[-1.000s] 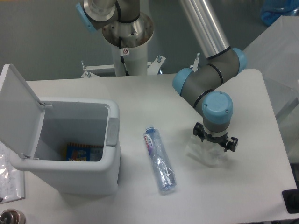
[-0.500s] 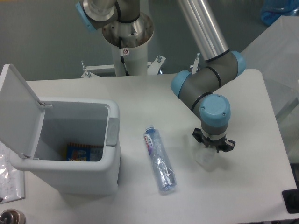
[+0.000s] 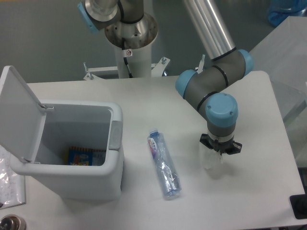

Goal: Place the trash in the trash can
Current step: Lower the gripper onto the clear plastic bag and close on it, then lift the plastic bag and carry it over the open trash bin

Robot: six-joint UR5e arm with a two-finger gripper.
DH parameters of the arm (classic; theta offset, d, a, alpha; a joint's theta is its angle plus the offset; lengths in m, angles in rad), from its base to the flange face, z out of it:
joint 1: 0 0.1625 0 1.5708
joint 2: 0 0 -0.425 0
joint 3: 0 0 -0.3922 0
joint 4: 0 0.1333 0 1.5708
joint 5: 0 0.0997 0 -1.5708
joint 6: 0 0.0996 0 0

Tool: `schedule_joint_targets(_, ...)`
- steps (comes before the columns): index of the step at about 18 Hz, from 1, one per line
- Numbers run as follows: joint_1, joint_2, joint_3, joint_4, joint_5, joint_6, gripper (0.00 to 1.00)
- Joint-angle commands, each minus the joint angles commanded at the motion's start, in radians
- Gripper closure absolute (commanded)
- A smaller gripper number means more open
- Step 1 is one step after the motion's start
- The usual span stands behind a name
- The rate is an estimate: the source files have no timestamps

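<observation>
Claw (image 3: pixel 219 152) pointed down, closed around crumpled clear plastic wrapper (image 3: pixel 212 161) directly beneath it | one crushed clear bottle with blue cap (image 3: pixel 164 164) laid well left on white surface (image 3: pixel 144 100) | one open light-grey bin (image 3: pixel 72 151) seen farther left

No lettering can be read anywhere. A red-and-blue label is seen on the crushed bottle (image 3: pixel 163 166), lying on the table well to the left of the jaws, but its print is too small and blurred to be made out. A blue-and-yellow printed packet (image 3: pixel 85 156) is seen inside the trash can (image 3: pixel 91 181), further left of the jaws, and its wording is likewise illegible. A small red-and-white sticker (image 3: pixel 128 52) is fixed on the arm's pedestal (beyond the jaws); nothing on it can be deciphered.
</observation>
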Motion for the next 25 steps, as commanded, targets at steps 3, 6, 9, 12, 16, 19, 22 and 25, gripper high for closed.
schedule_joint_targets(3, 0.002, 0.002, 0.061, -0.005, -0.078, -0.089, 0.95)
schedule_joint_targets(6, 0.009, 0.002, 0.114, -0.005, -0.218, -0.160, 0.95)
schedule_joint_targets(9, 0.017, 0.003, 0.127, -0.003, -0.379, -0.215, 0.95)
schedule_joint_targets(12, 0.028, 0.063, 0.127, -0.003, -0.511, -0.253, 0.95)
schedule_joint_targets(16, 0.028, 0.098, 0.132, -0.002, -0.653, -0.311, 0.95)
schedule_joint_targets(19, 0.025, 0.147, 0.135, -0.002, -0.709, -0.338, 0.95)
schedule_joint_targets(22, 0.017, 0.195, 0.134, -0.002, -0.766, -0.362, 0.95)
schedule_joint_targets(25, 0.003, 0.245, 0.132, -0.003, -0.816, -0.399, 0.95)
